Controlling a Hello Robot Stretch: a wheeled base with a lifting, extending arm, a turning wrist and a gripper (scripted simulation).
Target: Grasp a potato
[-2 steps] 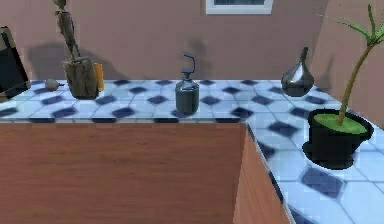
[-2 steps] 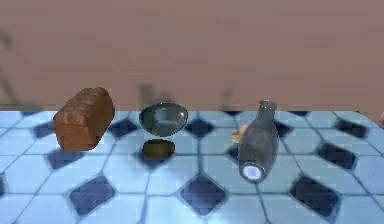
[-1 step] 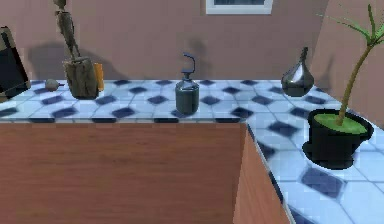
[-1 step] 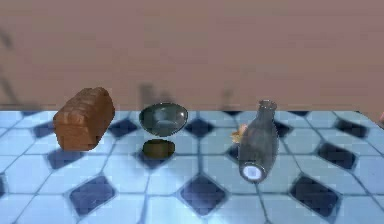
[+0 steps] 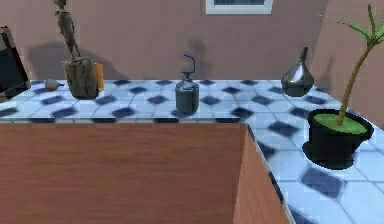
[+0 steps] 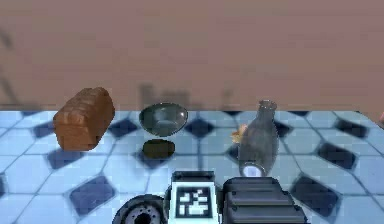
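The small dark oval lump, probably the potato, lies on the blue-and-white tiled counter just beside a dark round bowl, which your overlong reach could shove; you cannot tell whether the gripper holds anything.

The arm shows as a dark bar at the arm side view's bottom edge, below and right of the bowl. A white marker stands just left of it, and left of that the dark round body of the gripper. Its fingers cannot be made out, nor whether it holds anything.
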